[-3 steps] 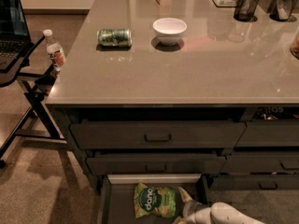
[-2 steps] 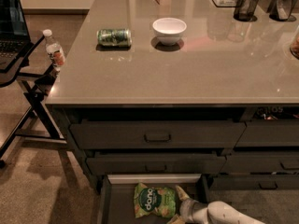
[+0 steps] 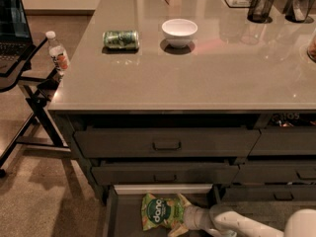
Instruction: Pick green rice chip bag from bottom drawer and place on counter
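Observation:
The green rice chip bag (image 3: 159,212) lies flat in the open bottom drawer (image 3: 162,188), with its dark green circle facing up. My gripper (image 3: 184,217) reaches in from the right on a white arm and sits against the bag's right edge, low in the drawer. The bag does not hide its tip. The counter (image 3: 207,78) spreads above the two closed handled drawers.
On the counter are a green drink can (image 3: 121,39) on its side, a white bowl (image 3: 179,31) and a black mesh cup (image 3: 260,6) at the back right. A stand with a water bottle (image 3: 58,52) and a laptop (image 3: 12,23) is on the left.
My gripper has moved a little to the left inside the drawer and now meets the bag's right edge. The bag has not moved.

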Controlling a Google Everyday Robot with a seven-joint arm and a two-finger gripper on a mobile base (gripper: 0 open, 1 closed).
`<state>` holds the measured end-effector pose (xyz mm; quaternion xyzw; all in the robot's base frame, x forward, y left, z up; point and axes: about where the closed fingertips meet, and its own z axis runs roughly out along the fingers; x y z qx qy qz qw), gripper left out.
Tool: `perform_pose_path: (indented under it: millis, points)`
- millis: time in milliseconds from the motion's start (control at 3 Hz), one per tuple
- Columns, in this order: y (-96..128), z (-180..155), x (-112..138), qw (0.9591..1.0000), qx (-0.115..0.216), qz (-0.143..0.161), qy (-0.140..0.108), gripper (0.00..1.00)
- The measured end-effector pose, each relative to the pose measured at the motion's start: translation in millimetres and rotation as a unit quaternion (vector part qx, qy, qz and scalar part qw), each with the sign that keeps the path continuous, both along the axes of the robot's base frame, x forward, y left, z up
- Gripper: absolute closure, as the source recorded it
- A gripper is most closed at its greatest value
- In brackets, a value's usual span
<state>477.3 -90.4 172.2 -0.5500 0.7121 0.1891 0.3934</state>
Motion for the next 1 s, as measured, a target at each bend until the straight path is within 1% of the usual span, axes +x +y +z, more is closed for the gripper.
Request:
perform_pose_path:
  millis: [333,667,1000]
  points:
    - [10.4,-18.3,0.5,0.9995,-0.007,0.024,0.017,0.00]
    - [14.7,-36.0,1.6,0.9983,-0.015,0.040,0.038,0.06]
    - [15.4,-36.4,2.1,0.9983,-0.015,0.042,0.038,0.25]
